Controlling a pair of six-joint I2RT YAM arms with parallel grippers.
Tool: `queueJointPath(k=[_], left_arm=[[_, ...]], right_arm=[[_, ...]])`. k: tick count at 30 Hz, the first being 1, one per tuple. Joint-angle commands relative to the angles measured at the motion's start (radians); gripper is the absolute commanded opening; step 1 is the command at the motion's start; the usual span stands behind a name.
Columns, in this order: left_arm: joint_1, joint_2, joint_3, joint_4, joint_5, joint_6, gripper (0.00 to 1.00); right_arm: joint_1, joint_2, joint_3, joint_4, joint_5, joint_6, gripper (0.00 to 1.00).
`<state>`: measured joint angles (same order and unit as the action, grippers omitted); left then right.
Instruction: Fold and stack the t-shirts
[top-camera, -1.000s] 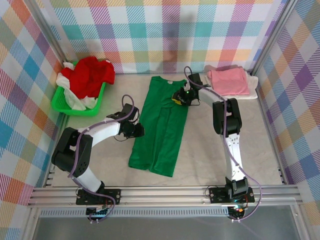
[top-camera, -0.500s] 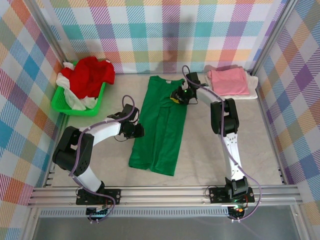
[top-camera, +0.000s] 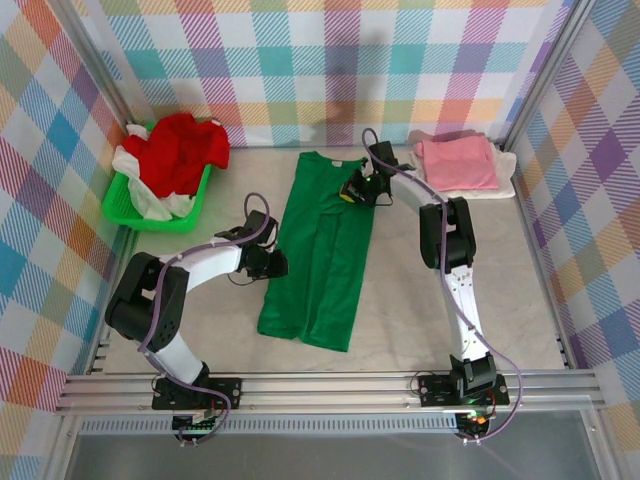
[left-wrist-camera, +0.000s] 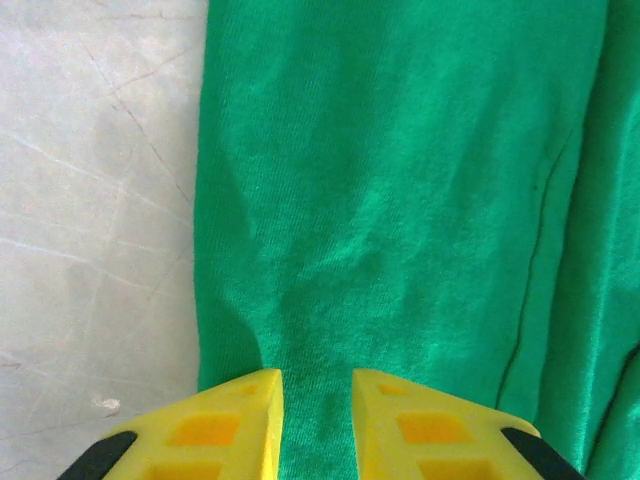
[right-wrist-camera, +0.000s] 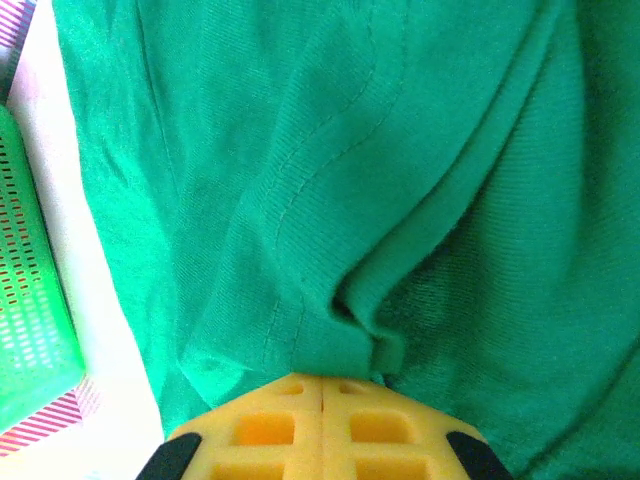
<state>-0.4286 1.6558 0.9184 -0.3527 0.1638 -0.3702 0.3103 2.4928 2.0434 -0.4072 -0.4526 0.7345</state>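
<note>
Now lying lengthwise mid-bench, green shirt (top-camera: 322, 250) half folded. Right gripper (right-wrist-camera: 322, 385), pressed together, pinching a fold near the shirt's collar end, probably for lifting. Left gripper (left-wrist-camera: 316, 395), slightly spread, pinning the shirt's left edge, apparently steadying.

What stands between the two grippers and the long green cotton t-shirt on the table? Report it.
Nothing visible. The right gripper is shut on a pinched ridge of the green t-shirt; the left gripper is slightly open on the flat cloth just inside the shirt's left edge.
</note>
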Motion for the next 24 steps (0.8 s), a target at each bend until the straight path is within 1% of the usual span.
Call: queueJointPath(k=[1,4,8,9,10,11,16,24], left_arm=[[0.007,0.011,-0.017,0.019,-0.006,-0.001,0.25],[0.007,0.010,-0.020,0.024,-0.009,-0.007,0.25],[0.007,0.010,-0.020,0.027,-0.012,-0.008,0.25],[0.007,0.011,-0.020,0.027,-0.013,-0.009,0.25],[0.007,0.012,-0.020,0.027,-0.014,-0.008,0.25],[0.007,0.014,-0.018,0.027,-0.014,-0.009,0.25],[0.007,0.019,-0.018,0.029,-0.012,-0.008,0.25],[0.007,0.026,-0.015,0.028,-0.009,-0.007,0.25]], right_arm=[[0.008,-0.011,0.019,-0.035,0.010,0.000,0.00],[0.010,-0.043,-0.007,-0.030,0.017,0.002,0.00],[0.009,-0.074,-0.034,-0.049,0.057,-0.006,0.00],[0.010,-0.073,-0.031,-0.057,0.067,-0.011,0.03],[0.010,-0.067,-0.025,-0.070,0.070,-0.016,0.16],[0.009,-0.057,-0.015,-0.088,0.068,-0.019,0.20],[0.009,-0.035,-0.012,-0.102,0.079,-0.026,0.26],[0.016,0.038,0.083,-0.112,0.072,-0.020,0.26]])
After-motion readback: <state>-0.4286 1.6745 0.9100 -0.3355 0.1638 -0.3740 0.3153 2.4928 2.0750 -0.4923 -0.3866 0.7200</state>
